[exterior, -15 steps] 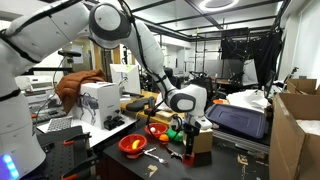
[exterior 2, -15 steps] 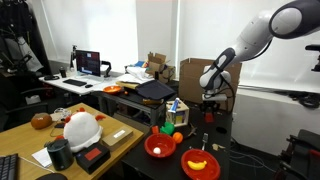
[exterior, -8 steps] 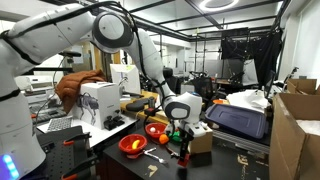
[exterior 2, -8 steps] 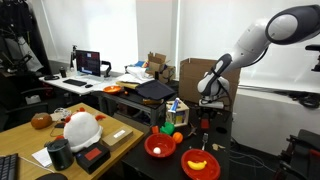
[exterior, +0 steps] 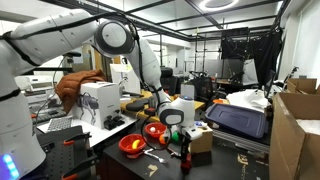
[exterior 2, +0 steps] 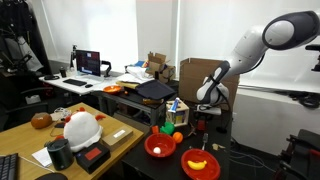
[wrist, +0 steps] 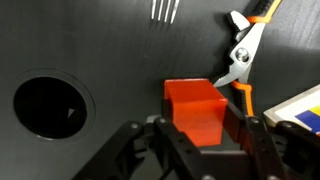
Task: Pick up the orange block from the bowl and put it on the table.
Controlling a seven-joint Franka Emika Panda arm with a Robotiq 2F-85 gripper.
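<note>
My gripper (wrist: pixel 201 128) is shut on the orange block (wrist: pixel 194 104), with a finger pad on each side. It holds the block low over the dark table (wrist: pixel 100 50). In both exterior views the gripper (exterior: pixel 178 138) (exterior 2: pixel 203 124) hangs low over the table beside the clutter. A red bowl (exterior: pixel 155 129) (exterior 2: pixel 160 146) stands some way off on the table. I cannot tell whether the block touches the table.
Orange-handled pliers (wrist: pixel 240 60) lie just beyond the block, fork tines (wrist: pixel 165 10) further off, and a round hole (wrist: pixel 48 103) lies to the left. A wider orange-red bowl (exterior: pixel 132 145) (exterior 2: pixel 200 163) holds something yellow. A brown box (exterior: pixel 200 143) and a plastic bin lid (exterior: pixel 238 118) stand close by.
The arm has come down toward the table with the orange block still in the gripper. The bowls have not moved.
</note>
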